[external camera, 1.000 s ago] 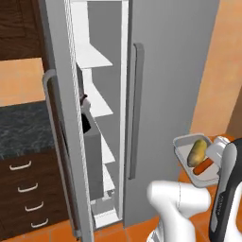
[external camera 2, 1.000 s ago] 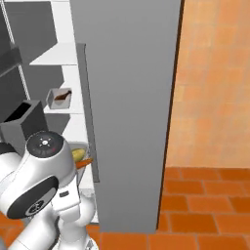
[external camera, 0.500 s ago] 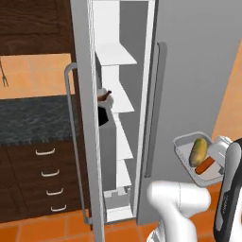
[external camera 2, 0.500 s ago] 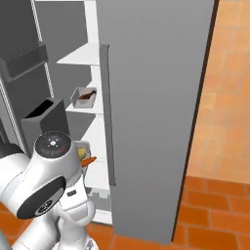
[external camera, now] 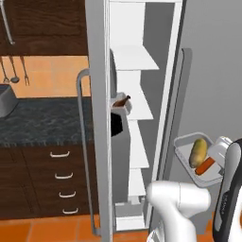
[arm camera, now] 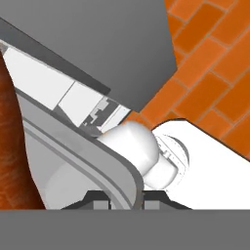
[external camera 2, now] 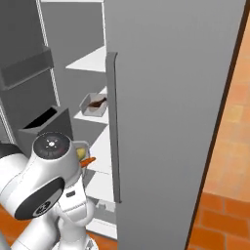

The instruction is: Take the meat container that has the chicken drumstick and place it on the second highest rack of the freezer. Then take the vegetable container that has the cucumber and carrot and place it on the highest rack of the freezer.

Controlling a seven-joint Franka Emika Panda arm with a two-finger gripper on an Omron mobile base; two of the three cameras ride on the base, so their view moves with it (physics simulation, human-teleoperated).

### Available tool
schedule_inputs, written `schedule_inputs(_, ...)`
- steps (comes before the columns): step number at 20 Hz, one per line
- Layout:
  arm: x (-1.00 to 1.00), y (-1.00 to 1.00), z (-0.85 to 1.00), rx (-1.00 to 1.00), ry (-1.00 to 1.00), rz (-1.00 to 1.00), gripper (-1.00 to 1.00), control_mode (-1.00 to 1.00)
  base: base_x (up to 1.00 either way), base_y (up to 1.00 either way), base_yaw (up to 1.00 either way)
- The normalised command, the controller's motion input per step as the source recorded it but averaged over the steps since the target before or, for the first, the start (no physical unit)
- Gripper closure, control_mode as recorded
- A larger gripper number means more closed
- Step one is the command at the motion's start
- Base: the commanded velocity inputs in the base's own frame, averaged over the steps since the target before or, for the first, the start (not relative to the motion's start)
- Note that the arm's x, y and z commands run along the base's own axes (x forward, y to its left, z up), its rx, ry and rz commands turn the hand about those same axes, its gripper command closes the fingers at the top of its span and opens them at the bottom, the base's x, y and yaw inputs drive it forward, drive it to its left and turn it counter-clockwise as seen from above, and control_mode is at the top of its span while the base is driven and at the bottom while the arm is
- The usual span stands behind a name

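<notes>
The freezer (external camera: 137,56) stands open, its white shelves showing. The meat container (external camera: 122,101) with the chicken drumstick (external camera: 121,100) rests on the second shelf from the top, also visible as the meat container (external camera 2: 95,104). My gripper (external camera: 220,150) is shut on the right rim of the vegetable container (external camera: 185,144), held in the air right of the freezer opening, at the height of the lower shelves. Cucumber (external camera: 199,152) and carrot (external camera: 205,166) lie in it. In the hand view my gripper (arm camera: 126,197) clamps the tray rim (arm camera: 97,156), with the carrot (arm camera: 10,146) at left.
The open freezer door (external camera: 97,142) with its bar handle (external camera: 81,142) stands left of the opening, with door bins (external camera 2: 29,68) inside. The shut fridge door (external camera: 212,71) is behind the tray. A dark counter (external camera: 42,123) with drawers is far left. The floor is orange tile (external camera 2: 219,215).
The whole picture has shifted: the base has moved, bringing the open freezer closer and more central. The vegetable container stays in my grip at the same spot beside the arm.
</notes>
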Motion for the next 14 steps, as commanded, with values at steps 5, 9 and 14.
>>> schedule_inputs(5,0.00,0.00,0.00,0.00,0.00,0.00,1.00,1.00,0.20,-0.59,0.27)
schedule_inputs(9,0.00,0.00,0.00,0.00,0.00,0.00,1.00,1.00,0.41,-0.14,0.27)
schedule_inputs(14,0.00,0.00,0.00,0.00,0.00,0.00,1.00,1.00,0.37,0.00,0.26)
